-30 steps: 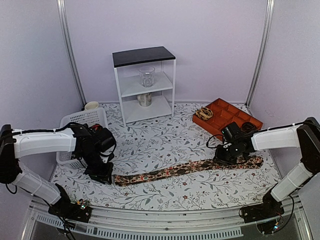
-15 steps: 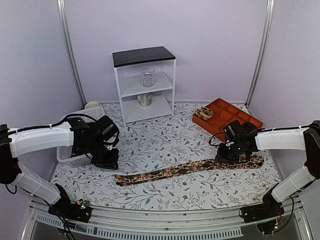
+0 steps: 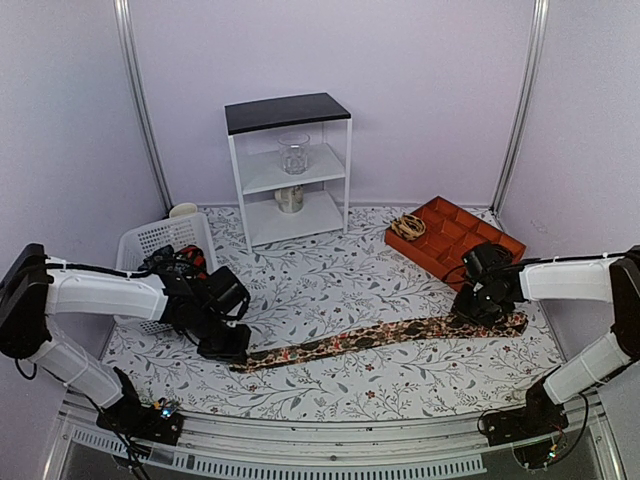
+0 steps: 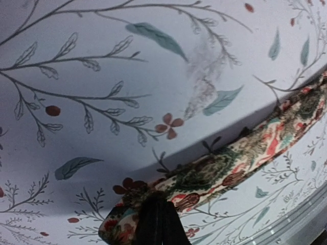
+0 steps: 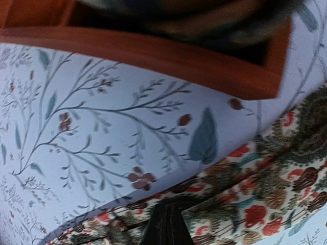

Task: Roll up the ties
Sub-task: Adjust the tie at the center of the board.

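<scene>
An orange tray [image 3: 428, 258] sits at the far right corner, split into compartments. One far compartment holds a tan bundle of cords [image 3: 407, 227]. In the right wrist view another holds something dark, too blurred and cut off to name.

A white basket [image 3: 150, 240] stands at the left edge. The left arm covers its near side, so its contents cannot be made out. A pale cup [image 3: 183, 211] peeks from behind it.

A white shelf [image 3: 287, 110] at the far edge carries a glass jar [image 3: 294, 155] on its middle level and a can [image 3: 290, 199] below.

The tie [image 3: 370, 338] stretches along the near half of the table, from near the left edge to near the right edge.

The left gripper [image 3: 228, 348] is clenched on the tie's narrow end, which is bunched at its tips and raised over its own shadow.

The right gripper [image 3: 478, 312] is down on the wide end. Only a dark wedge shows in its wrist view, so I cannot tell whether it grips.
</scene>
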Tool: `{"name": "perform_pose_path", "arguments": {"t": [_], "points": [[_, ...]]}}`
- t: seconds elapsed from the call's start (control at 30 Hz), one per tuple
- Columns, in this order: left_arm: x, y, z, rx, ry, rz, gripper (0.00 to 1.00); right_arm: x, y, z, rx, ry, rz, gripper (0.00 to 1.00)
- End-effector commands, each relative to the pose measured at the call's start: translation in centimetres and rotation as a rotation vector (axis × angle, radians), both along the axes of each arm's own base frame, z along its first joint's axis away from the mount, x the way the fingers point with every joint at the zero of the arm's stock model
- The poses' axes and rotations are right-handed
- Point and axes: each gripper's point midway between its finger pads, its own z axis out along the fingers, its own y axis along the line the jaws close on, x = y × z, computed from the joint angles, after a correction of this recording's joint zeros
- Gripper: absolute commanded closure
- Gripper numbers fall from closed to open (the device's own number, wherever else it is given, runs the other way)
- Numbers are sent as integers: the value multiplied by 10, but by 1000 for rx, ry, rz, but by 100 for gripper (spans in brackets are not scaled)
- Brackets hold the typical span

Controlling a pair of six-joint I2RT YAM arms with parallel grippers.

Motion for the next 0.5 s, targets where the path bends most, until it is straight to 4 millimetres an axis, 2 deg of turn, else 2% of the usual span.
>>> {"name": "perform_pose_path", "arguments": {"t": [0.0,0.17,0.33,0.47], "points": [[3,16,-13,80,-40,29,100,-19,-35,-21,-58,59,-201,100],[4,37,-23,175,-56,54,100,-26,-55,-31,-78,109,-313,100],[9,44,-29,235,-70,39,100,-26,-72,-36,-120,123,-365,100],[13,49,-30,280,-77,25,100,-24,-74,-30,-117,110,-367,100]]}}
